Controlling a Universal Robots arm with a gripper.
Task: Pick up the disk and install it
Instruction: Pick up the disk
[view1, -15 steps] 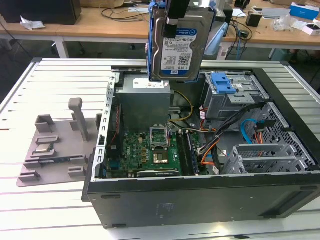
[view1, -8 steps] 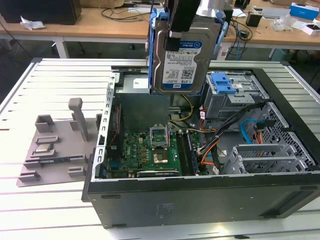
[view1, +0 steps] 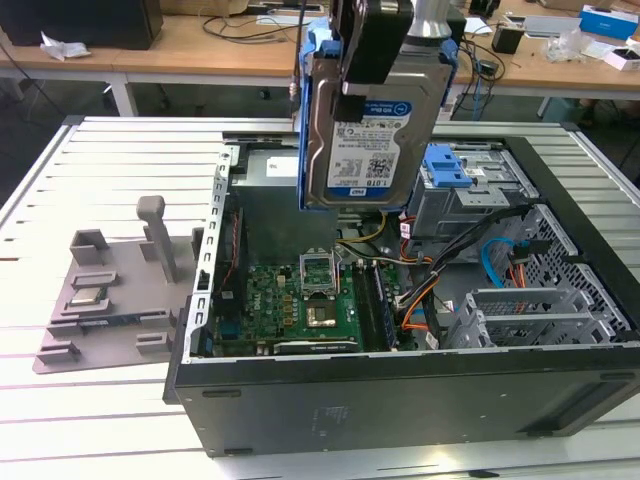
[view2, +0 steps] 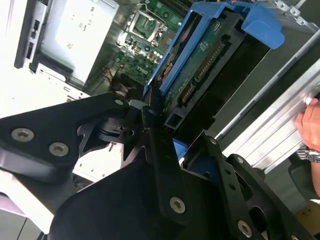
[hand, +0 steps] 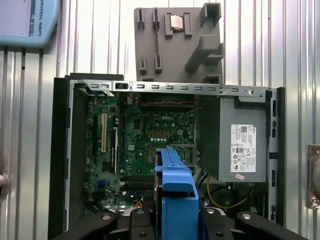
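Gripper (view1: 348, 100) is clamped on the disk (view1: 365, 140), fingers (view2: 150, 117) pinched narrow on its flat faces. The disk hangs upright, label side toward the ext. cam, blue frame round its edges. It sits in the air over the open PC case (view1: 400, 400). In the first wrist view I'm looking straight down its blue edge (hand: 176, 195) onto the mainboard (hand: 150, 130), w/ the grey PSU box (hand: 240, 140) just beside it inside the case. In the second wrist view the disk (view2: 200, 60) shows its connector end between the black finger links. I see no contact btw disk and case. In the ext. view the drive cage (view1: 470, 190) w/ its blue latch (view1: 447, 165) is just to the exterior view's right of the disk. The case lies on its side, lid off, on a pale slatted metal table (view1: 100, 150). A grey fixture plate (view1: 110, 300) w/ posts and slots lies flat on the table at the exterior view's left, just beside the case. A light blue-grey device (hand: 25, 20) rests on the slats near the case corner. Room behind: wooden desks (view1: 200, 45) w/ cables, small boxes and dark equipment. A person's hand (view2: 310, 125) is at the table's edge in the second wrist view.
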